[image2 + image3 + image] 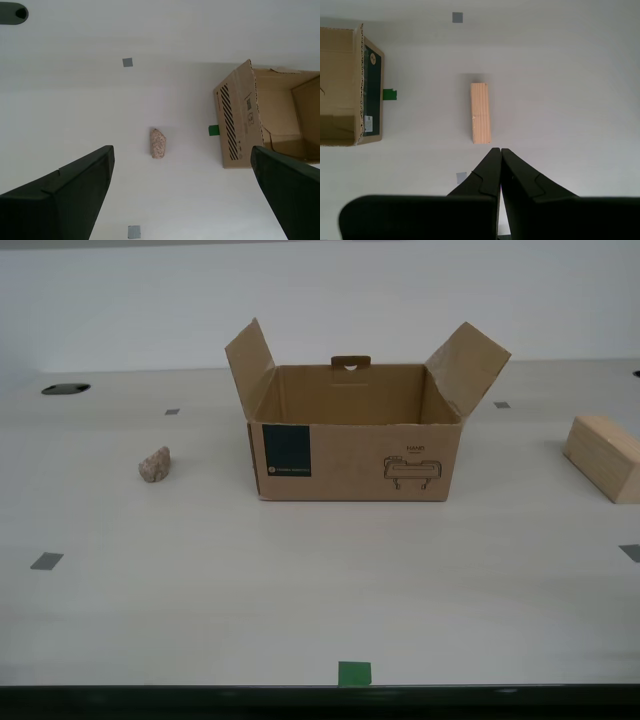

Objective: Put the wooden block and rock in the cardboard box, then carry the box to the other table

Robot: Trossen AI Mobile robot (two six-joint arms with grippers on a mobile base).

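The cardboard box (355,435) is seen standing upright near the middle of the smooth off-white table (300,600), its top open and its two side flaps raised and splayed outward. A dark navy square label (286,451) and a black line drawing (411,472) are shown on the front wall facing the exterior camera. Nothing can be made out inside the box, though its floor is largely hidden by the front wall.

The rock (154,465) is found lying on the table toward the exterior view's left, well apart from the box. The wooden block (604,457) is seen lying toward the exterior view's right, also well apart from the box and partly cut off by the frame edge. Small grey tape squares (46,561) are scattered over the tabletop, and a green tape mark (354,673) is placed at the near edge.

In the second wrist view, my second gripper (182,192) is held high above the table with its dark fingers (75,190) spread wide and nothing between them; the rock (158,143) is seen beneath, in the gap, and the box (260,117) off to one side.

In the first wrist view, my first gripper (500,157) is seen with its fingertips pressed together, gripping nothing. The wooden block (480,113) is seen below, just beyond the tips, with the box (350,85) farther off.
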